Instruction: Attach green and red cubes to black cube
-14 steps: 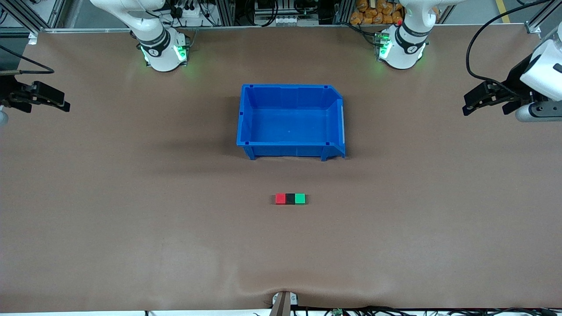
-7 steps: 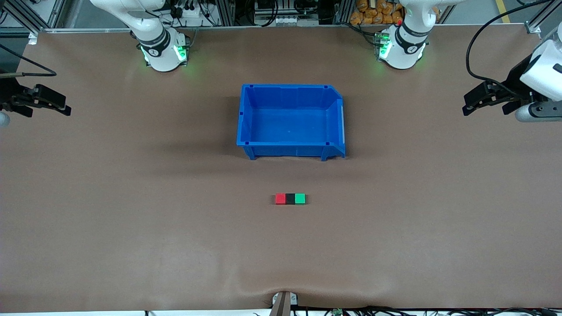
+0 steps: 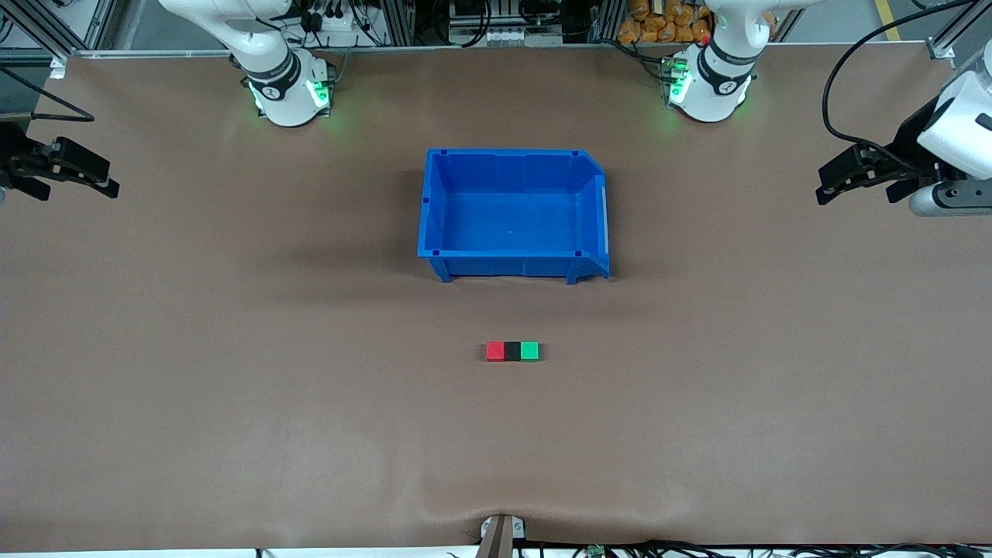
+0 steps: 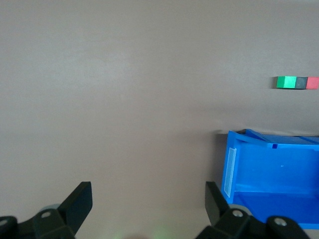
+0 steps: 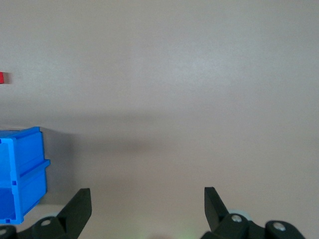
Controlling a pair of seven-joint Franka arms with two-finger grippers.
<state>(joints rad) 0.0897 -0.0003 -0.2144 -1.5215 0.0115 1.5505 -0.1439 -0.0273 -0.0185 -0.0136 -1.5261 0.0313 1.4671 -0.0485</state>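
1. Front view: the red cube, the black cube and the green cube are lying in one row on the brown bench, touching side to side with the black one in the middle. The red one is sitting toward the right arm's end, the green one toward the left arm's end. The row is sitting nearer to the front camera than the blue bin, apart from it. The right pincer is hanging over the bench's edge at the right arm's end, its fingers spread and pinching nothing. The left pincer is hanging over the left arm's end, likewise spread and holding nothing.

2. Left wrist view: the left pincer's fingers are standing wide apart over bare bench. The bin's corner and the three joined cubes are showing farther off.

3. Right wrist view: the right pincer's fingers are standing wide apart. A bin corner and a sliver of the red cube are showing at the picture's edge.
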